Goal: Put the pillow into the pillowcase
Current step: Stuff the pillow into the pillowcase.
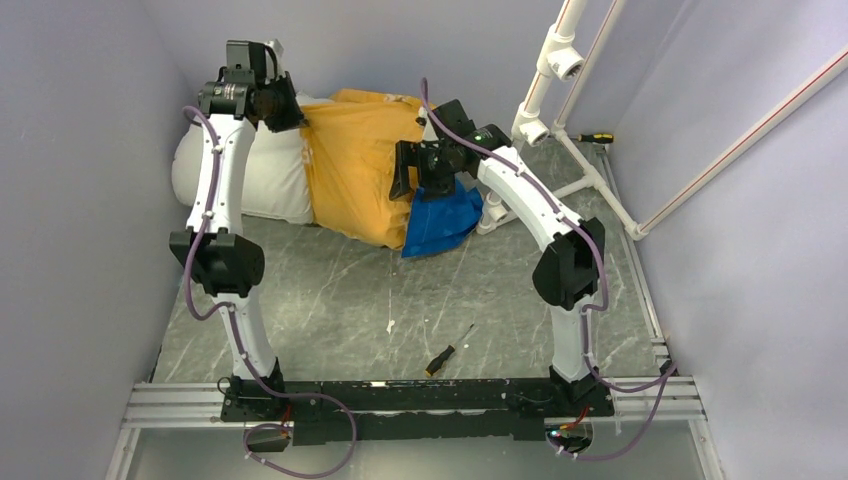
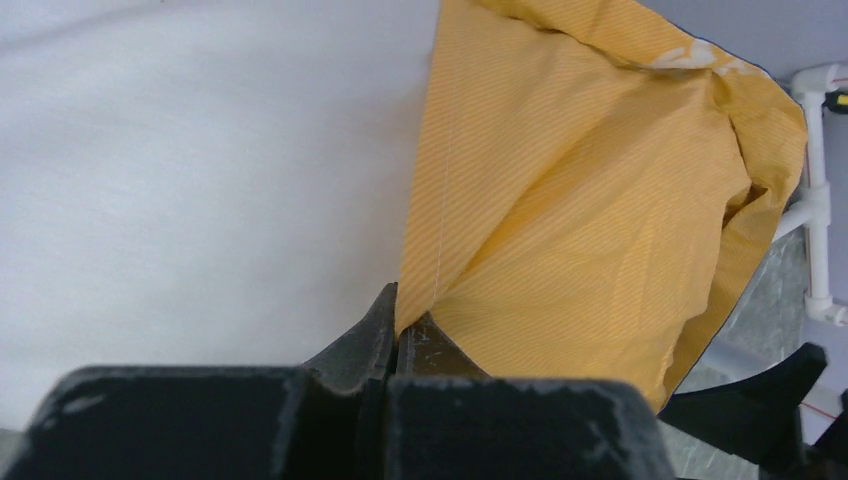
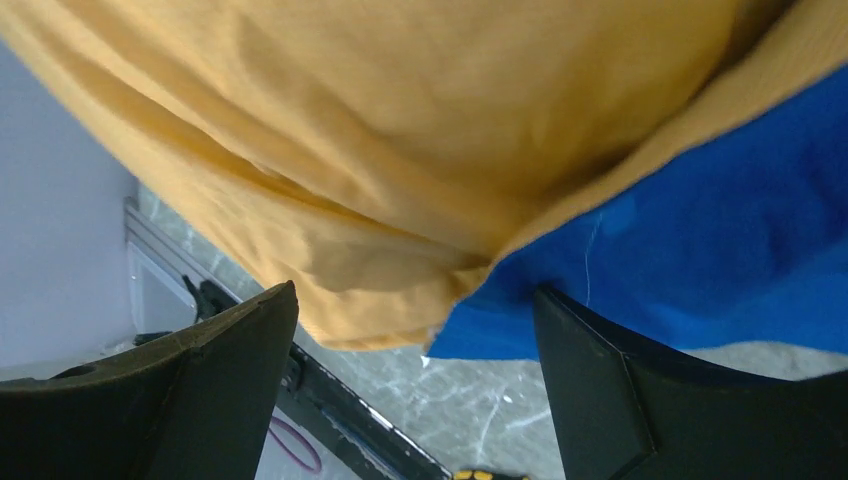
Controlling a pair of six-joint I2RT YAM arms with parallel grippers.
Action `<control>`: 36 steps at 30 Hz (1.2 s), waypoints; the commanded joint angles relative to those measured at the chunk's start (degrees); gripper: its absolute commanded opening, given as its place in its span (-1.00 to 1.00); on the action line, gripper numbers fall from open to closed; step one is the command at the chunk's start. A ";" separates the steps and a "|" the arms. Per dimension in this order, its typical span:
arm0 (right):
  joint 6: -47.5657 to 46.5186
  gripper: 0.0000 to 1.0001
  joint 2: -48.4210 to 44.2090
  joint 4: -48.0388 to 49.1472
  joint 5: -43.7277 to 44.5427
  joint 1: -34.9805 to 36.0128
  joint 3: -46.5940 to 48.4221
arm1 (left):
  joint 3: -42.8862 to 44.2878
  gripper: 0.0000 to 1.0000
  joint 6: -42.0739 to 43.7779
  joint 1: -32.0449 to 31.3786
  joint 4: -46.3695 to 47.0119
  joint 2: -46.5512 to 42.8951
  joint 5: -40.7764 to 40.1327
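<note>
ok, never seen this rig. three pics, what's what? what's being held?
Two white robot arms are bolted at the table's near edge. One picture looks down from above; the other two come from cameras on each wrist. A plump white pillow lies at the back of the grey marbled table, partly inside an orange-and-blue fabric pillowcase. The left gripper is shut, pinching the pillowcase's orange edge. The right gripper is open beside the fabric, holding nothing. A small black-handled screwdriver lies loose near the front.

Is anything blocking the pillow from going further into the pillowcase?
Nothing visible does. The pillow is already partly inside the pillowcase, whose hem the left gripper pinches. The right gripper hangs open by the case's far end, not across the opening.
</note>
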 commanded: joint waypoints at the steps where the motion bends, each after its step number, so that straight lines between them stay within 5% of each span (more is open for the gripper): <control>1: -1.99 0.81 -2.02 -2.13 1.81 -0.29 0.27 | 3.63 -1.00 -2.46 2.04 17.65 -6.99 -3.80; 9: 0.94 0.66 0.12 6.89 -5.17 -1.21 0.78 | 4.07 -1.00 -2.71 4.19 8.57 2.26 -4.60; 16: -1.70 0.71 6.03 6.78 -6.62 0.32 15.90 | 4.65 -0.98 -7.65 7.62 4.82 9.02 -2.14; 21: -1.86 0.65 5.52 16.45 -15.66 4.62 8.65 | -1.03 0.20 -6.90 8.50 7.82 1.18 2.19; 24: -2.44 0.62 8.46 18.37 -20.56 7.39 8.13 | -10.97 0.57 -6.65 8.61 11.25 -9.05 -0.05; 29: 3.40 0.60 16.85 18.77 -15.97 6.25 9.29 | -26.22 0.78 -10.73 10.19 7.91 -23.54 -1.56; 32: 7.47 0.39 22.04 17.78 -12.77 3.11 14.35 | -38.27 0.80 -13.90 11.09 4.35 -30.33 -0.60; 36: 10.42 0.06 25.70 18.86 -10.19 -0.54 19.93 | -59.71 0.81 -20.46 11.36 14.55 -40.61 8.09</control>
